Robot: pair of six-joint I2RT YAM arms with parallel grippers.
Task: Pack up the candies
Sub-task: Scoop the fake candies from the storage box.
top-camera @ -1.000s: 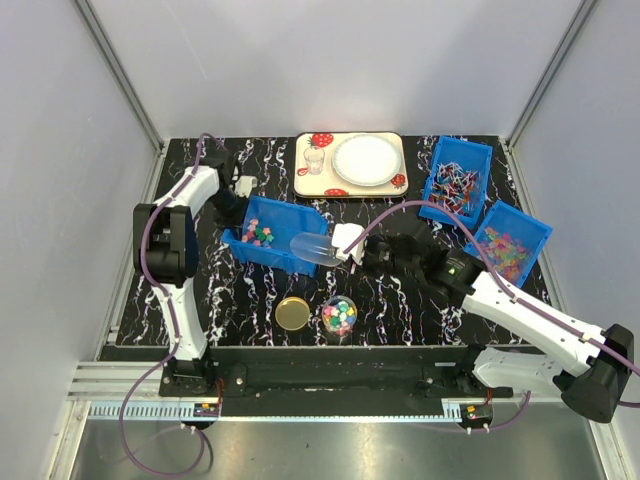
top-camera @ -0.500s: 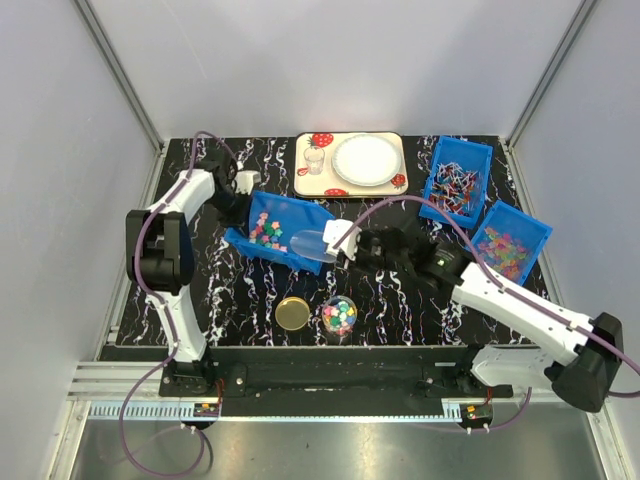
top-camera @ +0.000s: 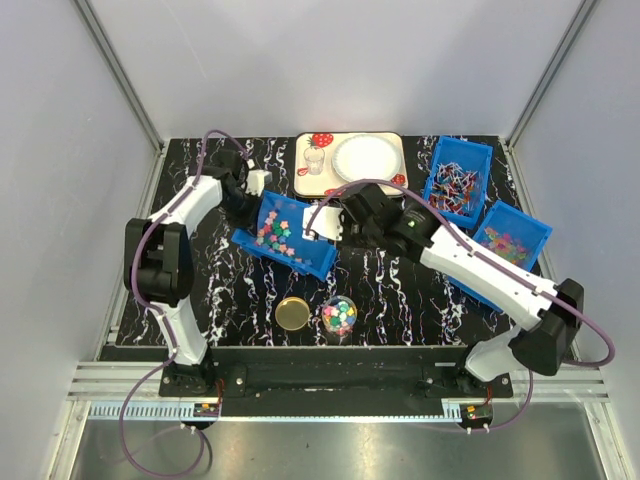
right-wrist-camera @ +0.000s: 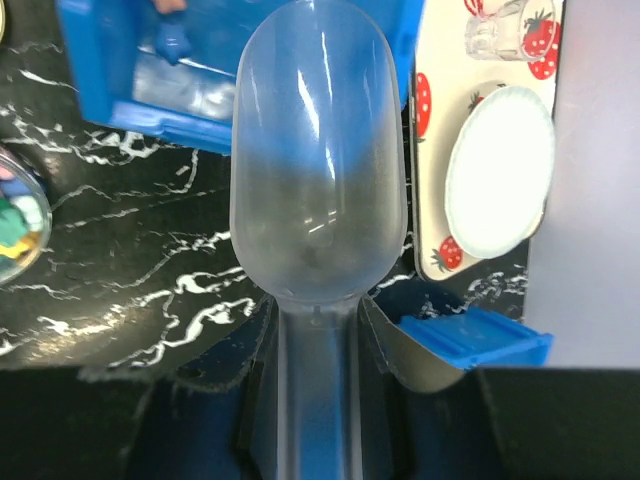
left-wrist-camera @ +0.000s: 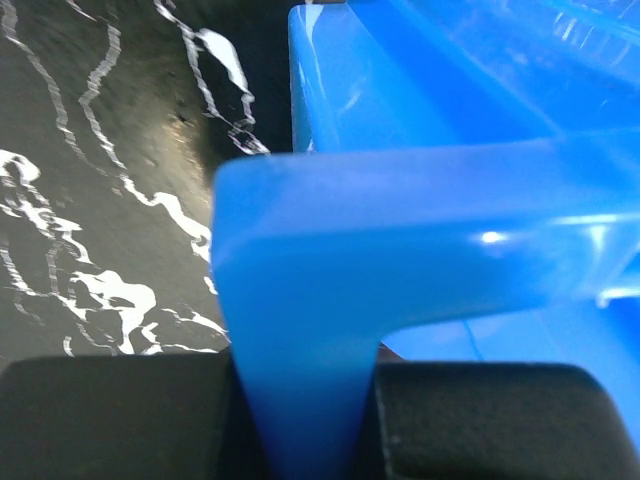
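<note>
The left gripper [left-wrist-camera: 305,425] pinches the far-left rim of the blue bin [top-camera: 303,264] holding candies [top-camera: 275,232]. The right gripper [right-wrist-camera: 315,400] grasps a clear scoop [right-wrist-camera: 318,180] by its handle, just right of the bin.

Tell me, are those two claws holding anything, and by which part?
The left claw pinches the blue bin by its rim; the right claw holds the clear scoop by its handle.
</note>
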